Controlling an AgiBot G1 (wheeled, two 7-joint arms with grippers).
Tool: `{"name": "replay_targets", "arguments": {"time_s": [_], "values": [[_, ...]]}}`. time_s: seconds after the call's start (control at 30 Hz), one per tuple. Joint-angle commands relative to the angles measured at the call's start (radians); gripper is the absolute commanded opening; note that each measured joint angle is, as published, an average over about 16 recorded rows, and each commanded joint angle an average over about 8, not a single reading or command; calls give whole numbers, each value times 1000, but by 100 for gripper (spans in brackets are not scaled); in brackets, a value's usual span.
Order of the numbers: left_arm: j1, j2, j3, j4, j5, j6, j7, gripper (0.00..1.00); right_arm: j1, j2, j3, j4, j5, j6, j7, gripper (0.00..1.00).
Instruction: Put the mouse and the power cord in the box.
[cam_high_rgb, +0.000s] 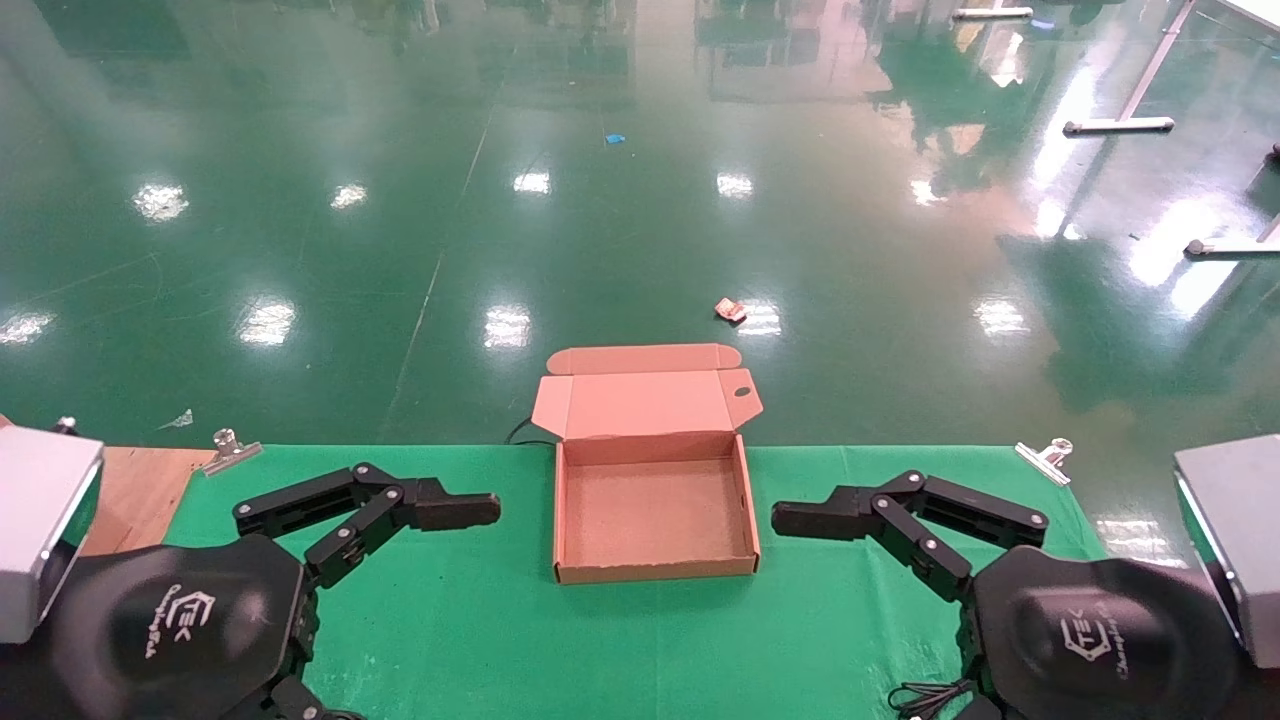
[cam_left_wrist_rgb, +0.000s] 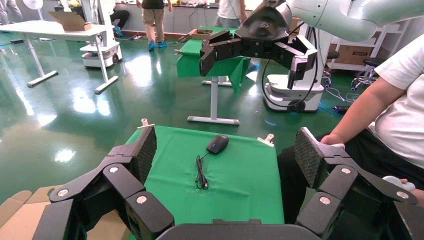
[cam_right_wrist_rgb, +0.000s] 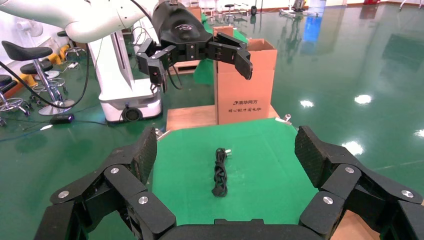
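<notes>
The box lies open mid-table on the green cloth, lid hinged back, nothing inside. In the left wrist view the black mouse rests on the cloth with its thin wire looped toward the camera. The power cord, a twisted black bundle, lies on the cloth in the right wrist view. My left gripper hovers left of the box, open and empty. My right gripper hovers right of it, also open and empty. In the head view my arms hide the mouse and cord, apart from a bit of black wire.
Metal clips pin the cloth at the far corners. A wooden board adjoins the table's left end, with a tall carton standing on it. A seated person is close to the table's right end.
</notes>
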Motion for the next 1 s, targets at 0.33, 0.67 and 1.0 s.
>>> {"name": "replay_targets", "arguments": {"time_s": [0.33,0.67,1.0], "values": [[0,0,0,0,0,0,0,100,0,0,0,0,0,0,0,100],[0,0,0,0,0,0,0,100,0,0,0,0,0,0,0,100],[0,0,0,0,0,0,0,100,2,-2,-2,-2,-2,2,-1,100]]}}
